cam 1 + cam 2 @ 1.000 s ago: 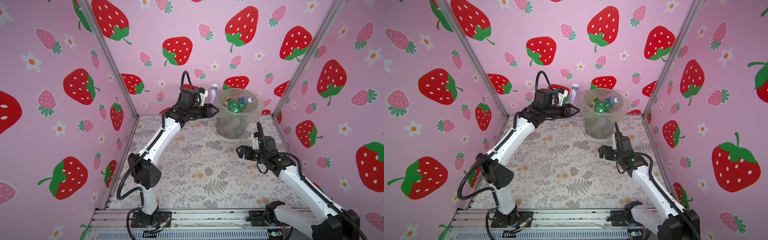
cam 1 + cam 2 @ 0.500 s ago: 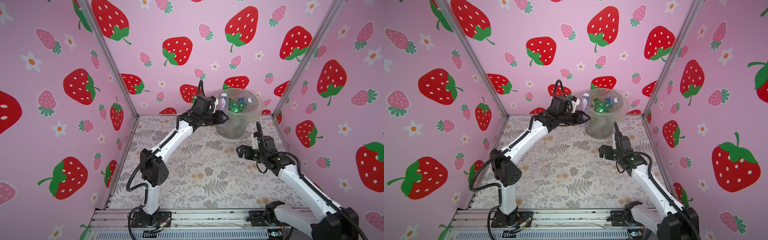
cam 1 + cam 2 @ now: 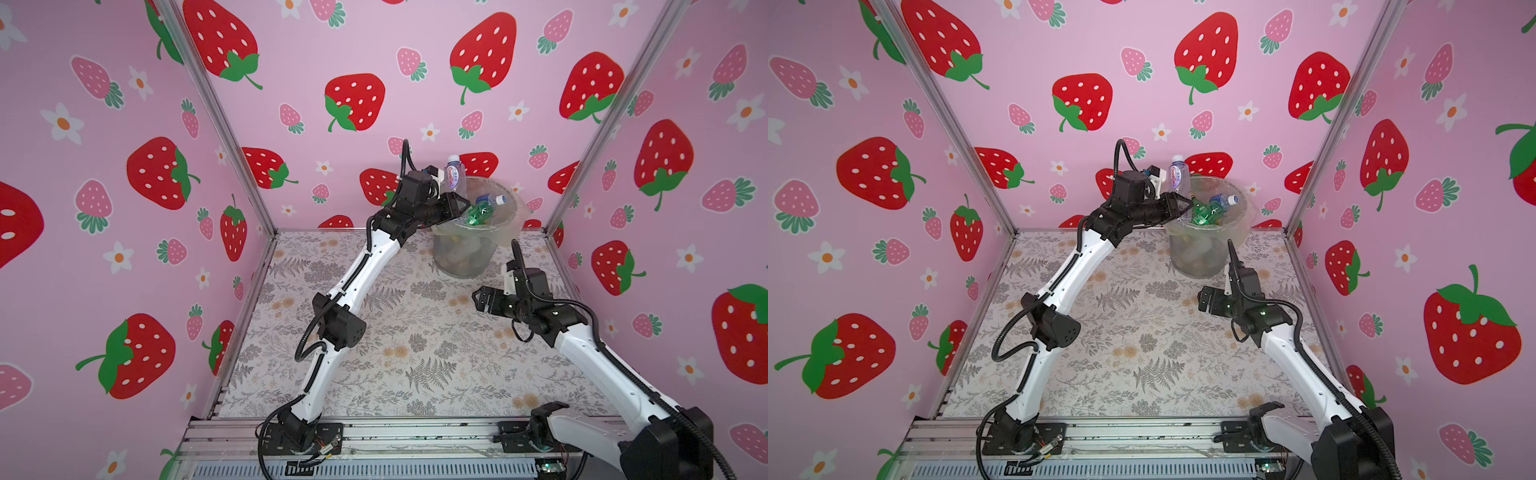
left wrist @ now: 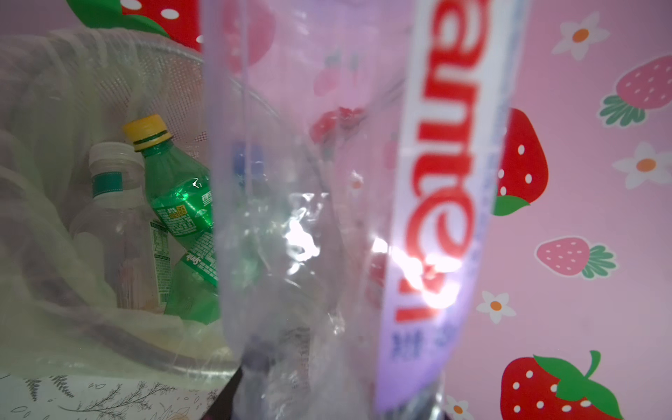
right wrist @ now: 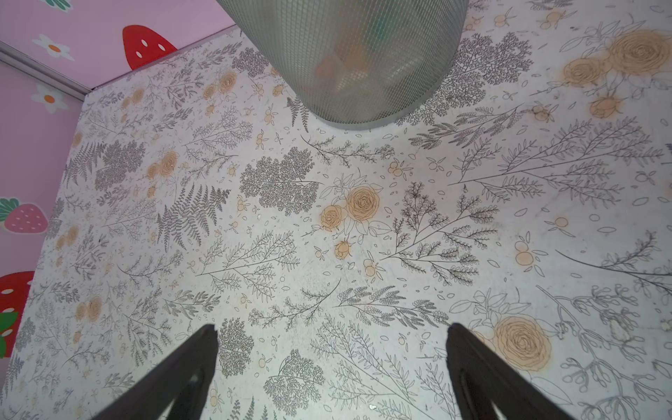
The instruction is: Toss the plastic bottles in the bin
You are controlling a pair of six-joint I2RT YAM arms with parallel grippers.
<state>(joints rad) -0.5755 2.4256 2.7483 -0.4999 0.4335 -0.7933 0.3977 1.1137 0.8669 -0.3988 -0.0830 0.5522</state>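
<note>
Overhead, in both top views, the left fingers (image 3: 451,205) grasp a clear, red-lettered bottle (image 3: 454,174) upright over the rim of the bin (image 3: 465,262), a green bottle (image 3: 478,214) inside. The left wrist view shows the grasped bottle (image 4: 327,218) close up. In the right wrist view, the right fingers (image 5: 174,374) gape above the table (image 5: 291,218).

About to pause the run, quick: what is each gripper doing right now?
Left gripper: clear bottle between its fingers at the rim of the bin; gripped or loose cannot be told.
Right gripper: open, empty.
</note>
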